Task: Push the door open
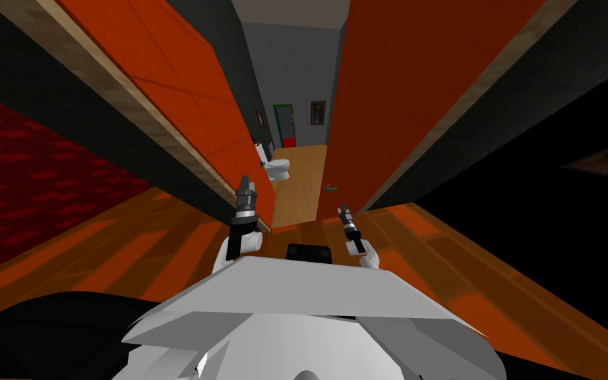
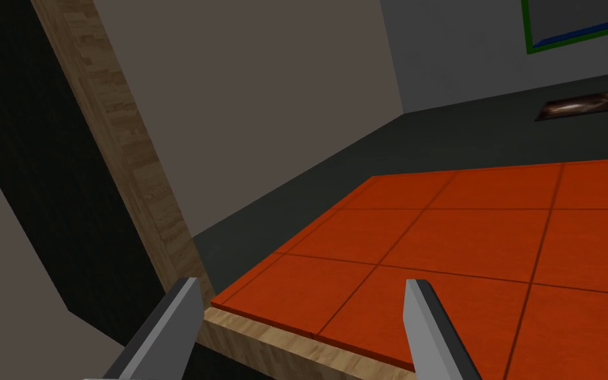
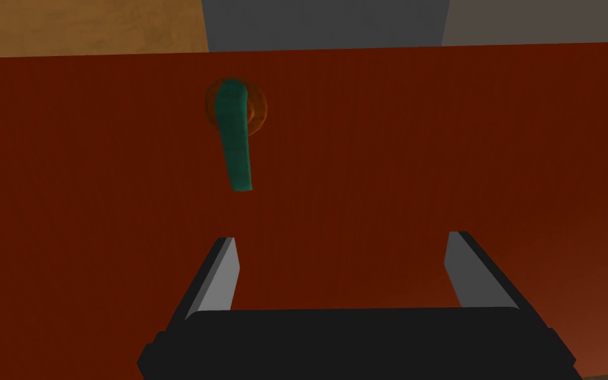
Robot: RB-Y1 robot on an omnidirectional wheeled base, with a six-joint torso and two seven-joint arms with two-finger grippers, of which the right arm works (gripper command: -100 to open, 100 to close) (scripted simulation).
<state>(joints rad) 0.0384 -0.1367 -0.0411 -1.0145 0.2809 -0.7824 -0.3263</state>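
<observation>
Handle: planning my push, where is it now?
The green handle is on the red door at my right, just ahead of the open right claw.

The left gripper is held with its 2 grey fingers spread apart, near the orange panelled door edged by a pale wooden strip.

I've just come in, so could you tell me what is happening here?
The robot stands at a doorway, facing a dark orange door with a green lever handle. Its right gripper, jaws open, points at the door beside the handle, holding nothing. The left gripper, also open, hangs by a panelled orange surface.
</observation>
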